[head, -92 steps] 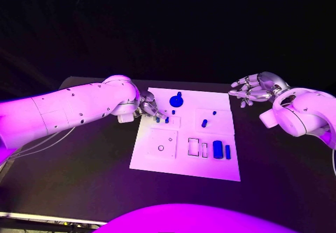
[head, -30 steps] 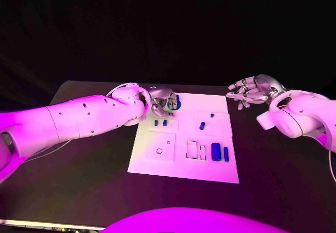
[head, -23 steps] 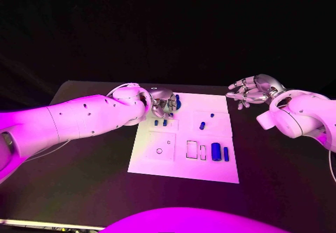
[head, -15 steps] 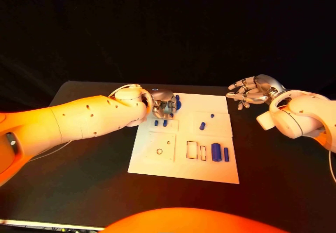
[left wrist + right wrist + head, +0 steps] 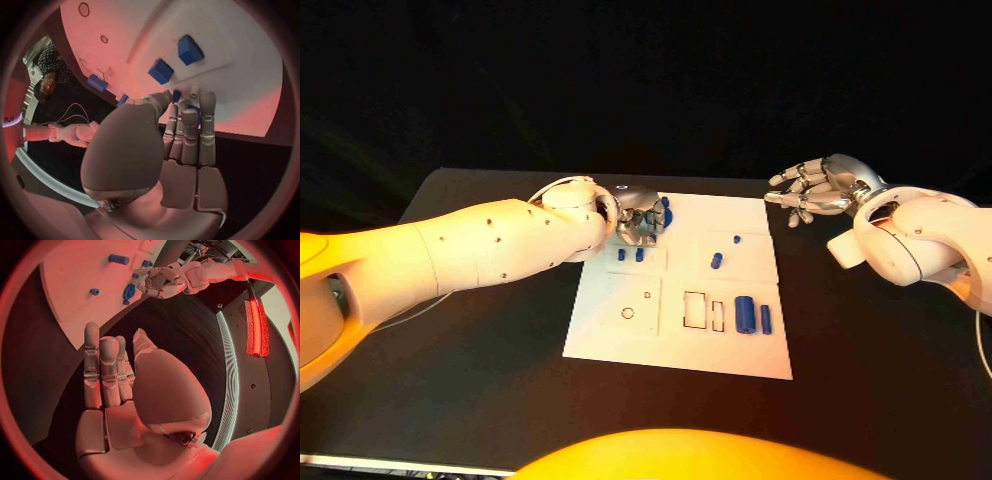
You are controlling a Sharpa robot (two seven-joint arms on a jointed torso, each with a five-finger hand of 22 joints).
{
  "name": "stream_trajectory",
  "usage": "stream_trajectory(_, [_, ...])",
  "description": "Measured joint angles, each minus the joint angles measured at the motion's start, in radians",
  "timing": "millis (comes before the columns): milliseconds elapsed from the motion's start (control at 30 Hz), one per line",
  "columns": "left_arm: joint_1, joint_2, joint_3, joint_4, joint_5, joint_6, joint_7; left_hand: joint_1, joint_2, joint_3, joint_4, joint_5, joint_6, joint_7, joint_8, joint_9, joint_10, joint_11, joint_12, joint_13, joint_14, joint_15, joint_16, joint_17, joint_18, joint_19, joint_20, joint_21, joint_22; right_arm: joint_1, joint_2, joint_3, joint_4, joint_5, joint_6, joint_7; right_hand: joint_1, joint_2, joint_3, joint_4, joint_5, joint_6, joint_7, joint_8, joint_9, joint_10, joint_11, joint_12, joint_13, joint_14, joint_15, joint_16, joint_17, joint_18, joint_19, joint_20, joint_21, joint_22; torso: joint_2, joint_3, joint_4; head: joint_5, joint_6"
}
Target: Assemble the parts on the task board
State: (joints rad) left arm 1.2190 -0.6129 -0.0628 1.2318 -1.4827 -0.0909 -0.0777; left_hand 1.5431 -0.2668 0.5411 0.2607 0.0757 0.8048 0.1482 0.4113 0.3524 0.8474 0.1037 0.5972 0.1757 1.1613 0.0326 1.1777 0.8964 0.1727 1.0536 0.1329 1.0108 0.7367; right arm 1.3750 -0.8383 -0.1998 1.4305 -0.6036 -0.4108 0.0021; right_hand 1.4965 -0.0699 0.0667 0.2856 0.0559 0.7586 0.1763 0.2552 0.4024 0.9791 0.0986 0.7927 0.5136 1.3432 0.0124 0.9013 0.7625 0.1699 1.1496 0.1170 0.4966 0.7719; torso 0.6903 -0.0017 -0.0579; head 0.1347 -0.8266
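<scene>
Silver left hand (image 5: 638,218), fingers curled over a round blue part (image 5: 662,212) at upper centre of the white task board (image 5: 678,345), grip unclear, silver right hand (image 5: 819,188) empty, fingers spread, upper right off the board

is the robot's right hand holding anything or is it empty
Empty. The right hand hovers beside the task board, off its far right corner, fingers spread with nothing between them; the right wrist view shows the same.
</scene>
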Motion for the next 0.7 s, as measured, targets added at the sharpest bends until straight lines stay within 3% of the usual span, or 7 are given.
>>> stream_trajectory(267, [-0.003, 0.009, -0.001, -0.016, 0.0, 0.005, -0.001, 0.0, 0.0, 0.007, -0.007, 0.0, 0.002, -0.002, -0.004, -0.003, 0.0, 0.0, -0.005, -0.003, 0.0, 0.0, 0.006, -0.002, 0.0, 0.0, 0.0, 0.008, 0.006, 0.0, 0.0, 0.0, 0.001, 0.0, -0.001, 0.0, 0.0, 0.0, 0.0, 0.0, 0.0, 0.0, 0.0, 0.0, 0.0, 0.0, 0.0, 0.0, -0.001, 0.0, 0.0, 0.0, 0.0, 0.0, 0.002, -0.002, -0.004, 0.0, 0.001, 0.0003, 0.0011, 0.0, -0.003])
stream_trajectory(500, [-0.003, 0.013, 0.001, -0.022, 0.0, 0.018, -0.003, 0.0, 0.0, 0.04, -0.035, 0.0, 0.033, -0.015, -0.004, -0.005, 0.036, -0.018, -0.005, -0.003, 0.064, -0.013, 0.074, 0.062, -0.005, 0.053, -0.006, 0.088, 0.105, 0.0, 0.0, 0.0, 0.002, 0.0, -0.001, 0.001, 0.0, 0.0, 0.0, 0.0, 0.0, 0.0, 0.0, 0.0, 0.0, 0.0, 0.0, 0.0, -0.001, 0.0, 0.0, 0.0, 0.0, 0.0, 0.002, -0.002, -0.004, 0.0, 0.001, -0.0001, 0.0009, -0.003, -0.009])
stream_trajectory(533, [-0.003, 0.013, 0.001, -0.023, 0.0, 0.021, -0.004, 0.0, 0.0, 0.043, -0.037, 0.0, 0.037, -0.016, -0.004, -0.005, 0.039, -0.021, -0.005, -0.004, 0.069, -0.015, 0.079, 0.066, -0.012, 0.057, -0.007, 0.094, 0.113, 0.0, 0.0, 0.0, 0.002, 0.0, -0.001, 0.001, 0.0, 0.0, 0.0, 0.0, 0.0, 0.0, 0.0, 0.0, 0.0, 0.0, 0.0, 0.0, -0.001, 0.0, 0.0, 0.0, 0.0, 0.0, 0.002, -0.002, -0.004, 0.0, 0.001, -0.0001, 0.0009, -0.003, -0.01])
stream_trajectory(700, [-0.001, 0.015, 0.002, -0.026, 0.001, 0.03, -0.007, 0.0, 0.0, 0.048, -0.043, 0.0, 0.037, -0.016, -0.004, -0.006, 0.043, -0.025, -0.005, -0.004, 0.07, -0.016, 0.083, 0.069, -0.012, 0.058, -0.008, 0.103, 0.126, 0.0, 0.0, 0.0, 0.002, 0.0, -0.001, 0.001, 0.0, 0.0, 0.0, 0.0, 0.0, 0.0, 0.0, 0.0, 0.0, 0.0, 0.0, 0.0, -0.001, 0.0, 0.0, 0.0, 0.0, 0.0, 0.002, -0.002, -0.004, -0.001, 0.001, -0.0002, 0.0012, -0.004, -0.012])
